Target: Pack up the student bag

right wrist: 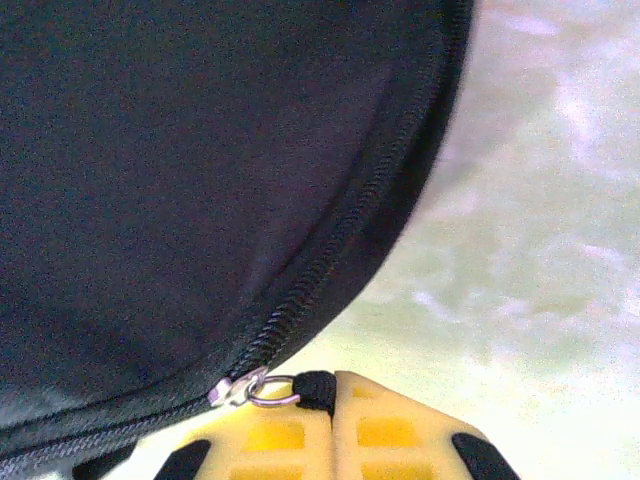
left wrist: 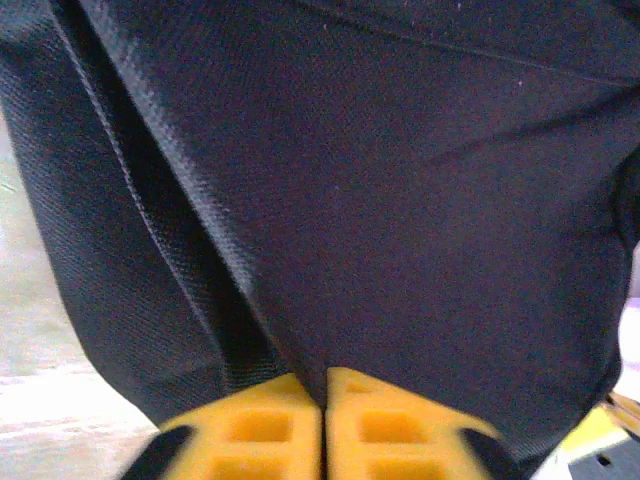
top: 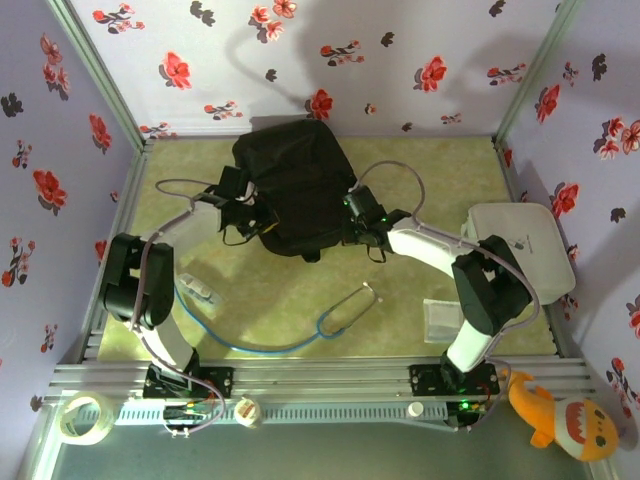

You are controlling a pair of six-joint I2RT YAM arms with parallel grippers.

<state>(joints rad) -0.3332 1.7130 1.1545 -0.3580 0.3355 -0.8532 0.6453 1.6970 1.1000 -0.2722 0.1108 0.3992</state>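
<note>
With the right gripper [right wrist: 334, 392] clamped on the zip pull [right wrist: 306, 386] and the left gripper [left wrist: 323, 385] pinching the bag [top: 295, 185], draw steadily, holding the cloth taut.

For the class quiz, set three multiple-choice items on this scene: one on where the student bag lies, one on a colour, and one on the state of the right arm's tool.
1. Where on the table does the student bag lie?
A. far middle
B. near left corner
C. near right corner

2. What colour are the fingers of the right tool?
A. green
B. yellow
C. white

3. What state is the right tool in?
A. wide open over bare table
B. shut on nothing
C. shut on the zip pull

Key:
1 A: the top view shows the black bag at the far middle, away from the near edge.
2 B: the right wrist view shows yellow fingers.
3 C: the fingers meet around the black tab that hangs from the zip's ring.
</note>
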